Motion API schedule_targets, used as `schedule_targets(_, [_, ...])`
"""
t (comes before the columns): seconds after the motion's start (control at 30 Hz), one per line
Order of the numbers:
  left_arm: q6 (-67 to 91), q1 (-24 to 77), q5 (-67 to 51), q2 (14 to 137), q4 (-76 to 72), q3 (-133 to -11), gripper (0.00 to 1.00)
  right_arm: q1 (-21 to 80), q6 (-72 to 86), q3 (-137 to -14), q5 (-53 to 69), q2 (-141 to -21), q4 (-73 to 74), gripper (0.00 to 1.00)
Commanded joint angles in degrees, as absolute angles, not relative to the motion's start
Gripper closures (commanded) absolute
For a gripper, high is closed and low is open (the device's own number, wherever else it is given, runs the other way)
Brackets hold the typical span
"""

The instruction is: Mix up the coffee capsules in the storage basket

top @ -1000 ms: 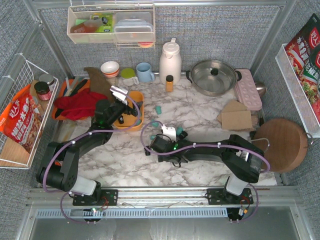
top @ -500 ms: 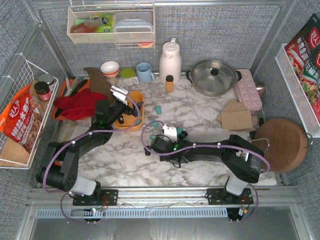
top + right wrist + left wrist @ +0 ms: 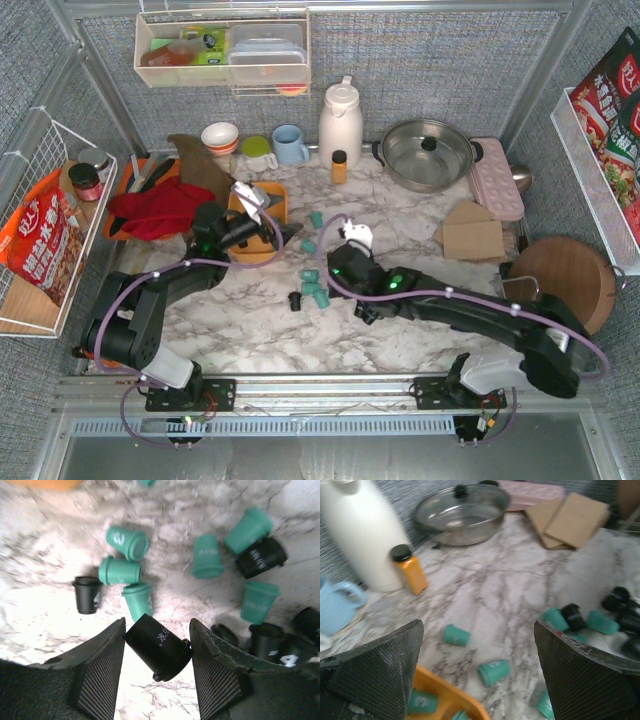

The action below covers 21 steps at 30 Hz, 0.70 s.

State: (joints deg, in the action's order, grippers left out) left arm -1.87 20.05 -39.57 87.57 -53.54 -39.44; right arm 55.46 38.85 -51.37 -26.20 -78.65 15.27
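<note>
My right finger pads (image 3: 100,675): rough, cross-hatched, matt black. Black capsule (image 3: 159,647) btw them: smooth, semi-gloss plastic. Teal capsules (image 3: 120,571), frame centre: matt plastic. Tabletop (image 3: 520,580): glossy, marble-look. Pot (image 3: 462,512), top of left wrist view: shiny metal. Storage basket (image 3: 452,692), bottom: glossy orange plastic. Cardboard (image 3: 572,520), upper right: matt.

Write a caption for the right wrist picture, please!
Right gripper holds a black capsule over loose teal and black capsules on the table.
</note>
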Motion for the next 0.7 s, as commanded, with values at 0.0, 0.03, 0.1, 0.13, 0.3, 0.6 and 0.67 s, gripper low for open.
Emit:
schedule_targets(0.0, [-0.98, 20.33, -55.79, 88.39, -65.93, -36.80, 0.01, 51.28, 30.82, -50.60, -20.75, -70.28, 13.66, 0.50])
schedule_targets(0.03, [-0.90, 20.57, -57.59, 88.49, -67.18, -36.50, 0.01, 50.06, 29.30, -50.15, -19.30, -68.05, 13.05, 0.50])
schedule_targets(0.1, [-0.92, 21.59, -61.63, 88.80, -68.91, -36.29, 0.01, 48.48, 25.86, -49.27, -15.85, -64.48, 11.03, 0.50])
schedule_targets(0.13, [-0.96, 22.46, -63.32, 88.89, -69.56, -36.17, 0.01, 47.98, 24.24, -48.82, -14.31, -63.07, 9.88, 0.50])
schedule_targets(0.3, [-1.01, 28.95, -65.94, 89.20, -70.84, -35.61, 0.01, 46.51, 20.36, -47.78, -7.81, -59.14, 4.38, 0.50])
schedule_targets(0.6, [0.63, 34.21, -64.37, 89.20, -75.26, -34.63, 0.01, 46.41, 21.36, -47.18, -0.53, -59.29, -2.28, 0.50])
schedule_targets(0.67, [3.08, 34.84, -63.48, 89.44, -79.48, -33.95, 0.01, 46.41, 22.10, -46.83, -0.24, -59.81, -3.68, 0.50])
